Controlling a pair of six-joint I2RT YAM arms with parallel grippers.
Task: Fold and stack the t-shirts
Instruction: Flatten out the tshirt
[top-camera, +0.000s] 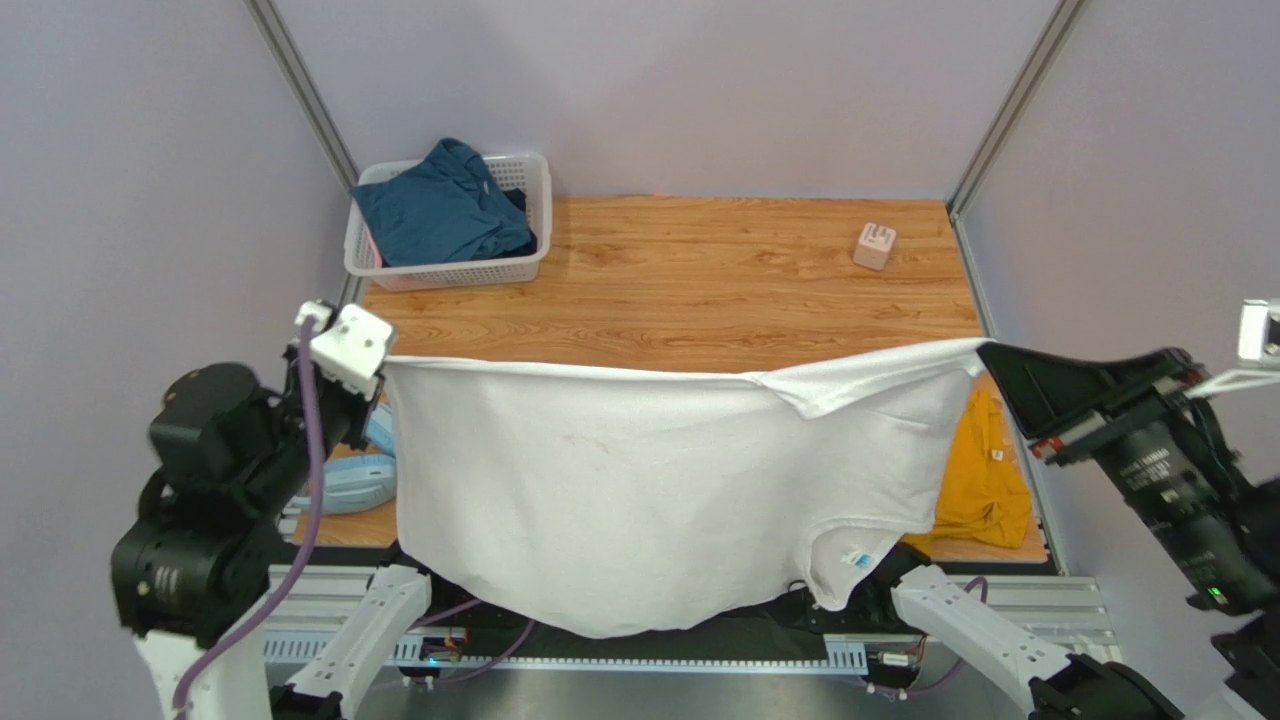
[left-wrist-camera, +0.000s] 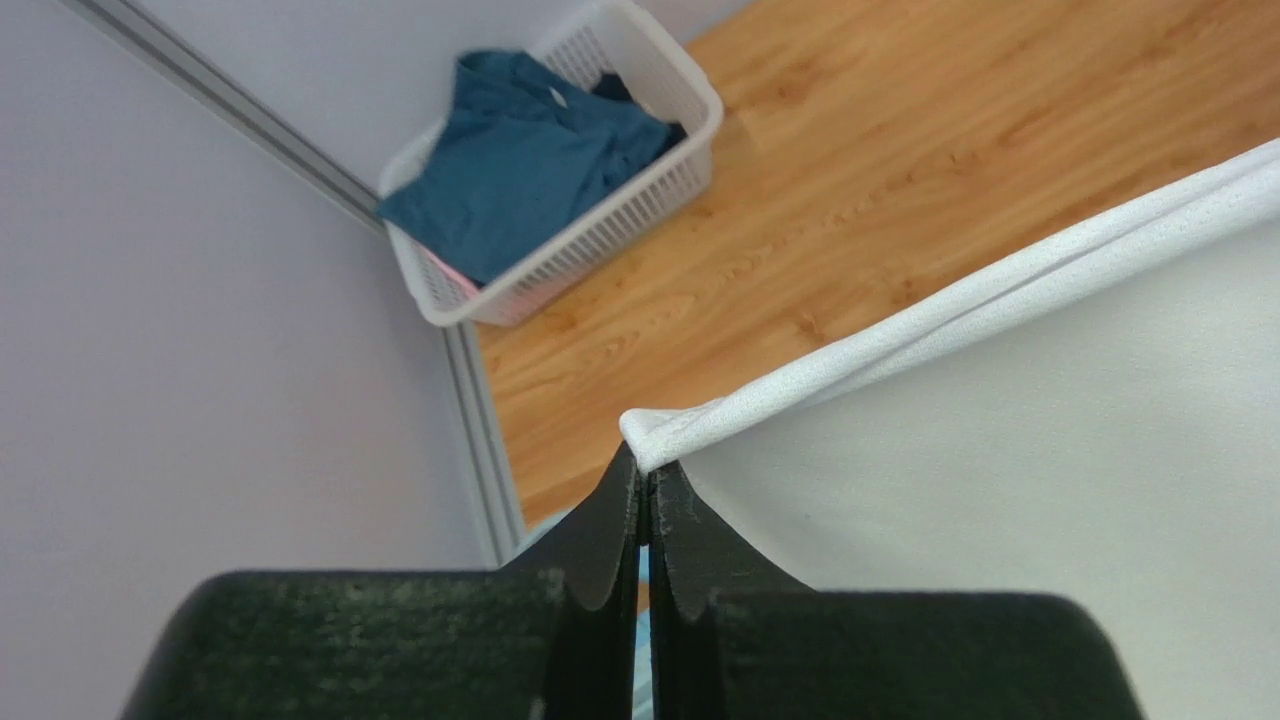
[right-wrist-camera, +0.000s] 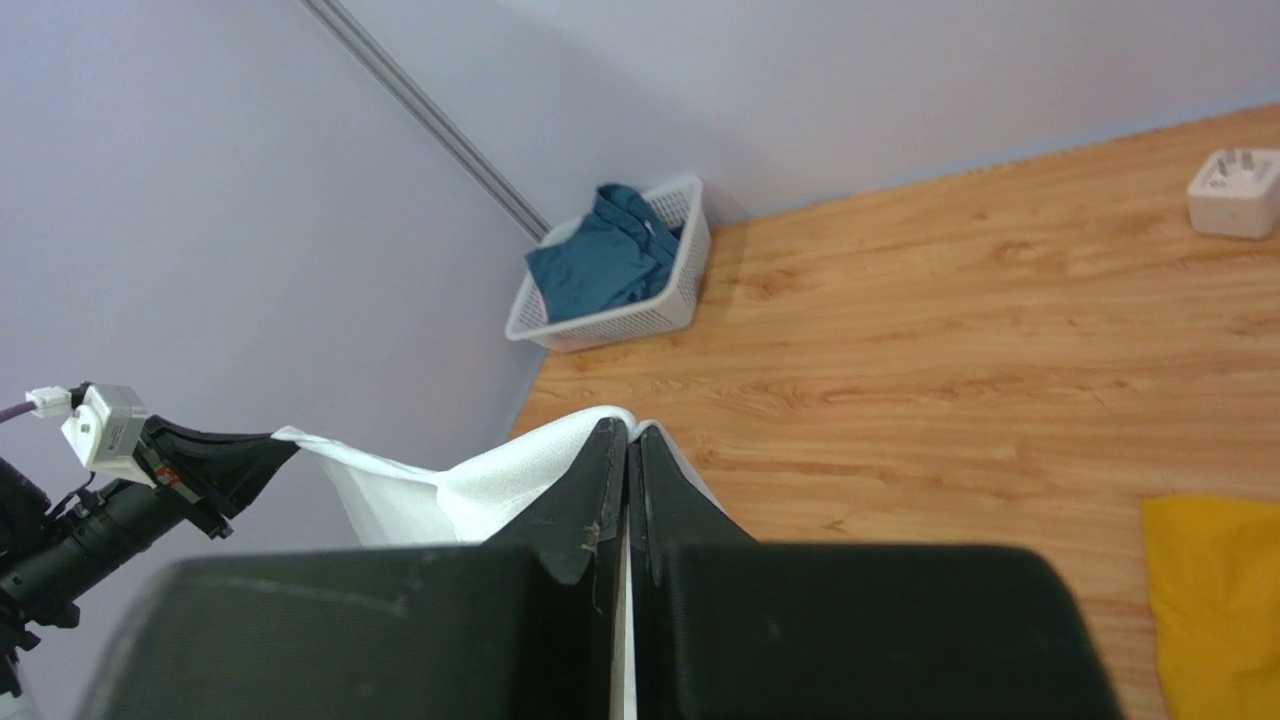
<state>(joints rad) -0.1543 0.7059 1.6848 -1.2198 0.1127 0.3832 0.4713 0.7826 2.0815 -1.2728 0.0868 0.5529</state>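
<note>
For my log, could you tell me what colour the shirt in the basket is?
The shirt is dark teal-blue; clearest in left wrist view.

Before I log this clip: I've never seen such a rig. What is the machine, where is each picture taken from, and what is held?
Two robot arms sit at the near edge of a table. The wide picture looks down from above and behind them; the other two come from a camera on each wrist. The left hand and right hand are each shut on an edge of the white shirt, stretching it between them. A yellow shirt lies at the right, a blue shirt is in the basket, a small white block at the back.
</note>
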